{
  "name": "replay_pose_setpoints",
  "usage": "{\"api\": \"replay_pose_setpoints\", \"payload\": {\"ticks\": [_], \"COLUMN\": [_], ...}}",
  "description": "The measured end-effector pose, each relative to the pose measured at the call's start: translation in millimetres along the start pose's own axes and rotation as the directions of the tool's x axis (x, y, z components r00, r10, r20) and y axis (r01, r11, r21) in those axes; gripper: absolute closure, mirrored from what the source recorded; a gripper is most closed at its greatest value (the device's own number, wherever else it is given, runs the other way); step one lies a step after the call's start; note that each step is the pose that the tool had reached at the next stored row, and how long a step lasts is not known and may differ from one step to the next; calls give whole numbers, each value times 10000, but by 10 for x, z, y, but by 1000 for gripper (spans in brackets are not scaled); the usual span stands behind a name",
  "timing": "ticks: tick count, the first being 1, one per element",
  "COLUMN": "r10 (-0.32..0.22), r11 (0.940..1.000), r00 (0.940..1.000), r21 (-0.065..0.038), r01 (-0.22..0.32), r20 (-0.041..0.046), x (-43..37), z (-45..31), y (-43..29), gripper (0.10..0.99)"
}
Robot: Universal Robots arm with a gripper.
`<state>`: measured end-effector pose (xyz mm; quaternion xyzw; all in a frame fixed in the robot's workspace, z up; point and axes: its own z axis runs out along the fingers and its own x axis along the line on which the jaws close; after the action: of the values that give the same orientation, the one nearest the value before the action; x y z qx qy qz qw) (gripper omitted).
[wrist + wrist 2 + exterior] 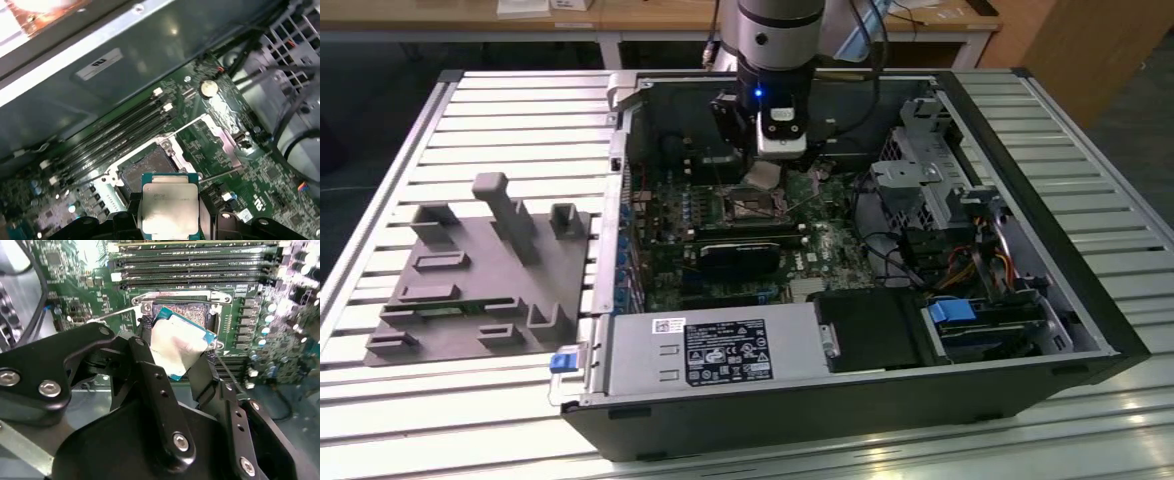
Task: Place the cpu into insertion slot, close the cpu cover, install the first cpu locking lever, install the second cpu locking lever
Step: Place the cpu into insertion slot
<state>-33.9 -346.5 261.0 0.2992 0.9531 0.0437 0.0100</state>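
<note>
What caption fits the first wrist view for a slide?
End effector holds the cpu over the open insertion slot on the green circuit board.

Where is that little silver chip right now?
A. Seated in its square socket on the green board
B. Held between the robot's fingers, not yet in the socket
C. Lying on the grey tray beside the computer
B: the cpu is clamped between the black fingers, and the insertion slot lies open with its centre bare.
</note>
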Motion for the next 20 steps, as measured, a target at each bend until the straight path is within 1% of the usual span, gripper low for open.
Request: {"api": "replay_pose_setpoints", "payload": {"ticks": [1,3,5,7,10,13,15,17,20], "r10": [369,732,1090,1441,1970,2482,2839,3180,3685], "r11": [9993,9973,9940,9896,9804,9687,9588,9481,9296], "r00": [9993,9973,9940,9895,9802,9685,9585,9477,9290], "r21": [-3,-7,-13,-20,-32,-47,-57,-69,-90], "r01": [-369,-732,-1090,-1441,-1970,-2482,-2839,-3180,-3685], "r20": [33,65,98,128,175,220,252,282,325], "x": [0,0,0,0,0,0,0,-1,-1], "z": [9,18,27,35,47,59,68,78,96], "y": [-1,-2,-2,-3,-4,-5,-6,-7,-8], "gripper": [549,549,549,549,549,549,549,549,549]}}
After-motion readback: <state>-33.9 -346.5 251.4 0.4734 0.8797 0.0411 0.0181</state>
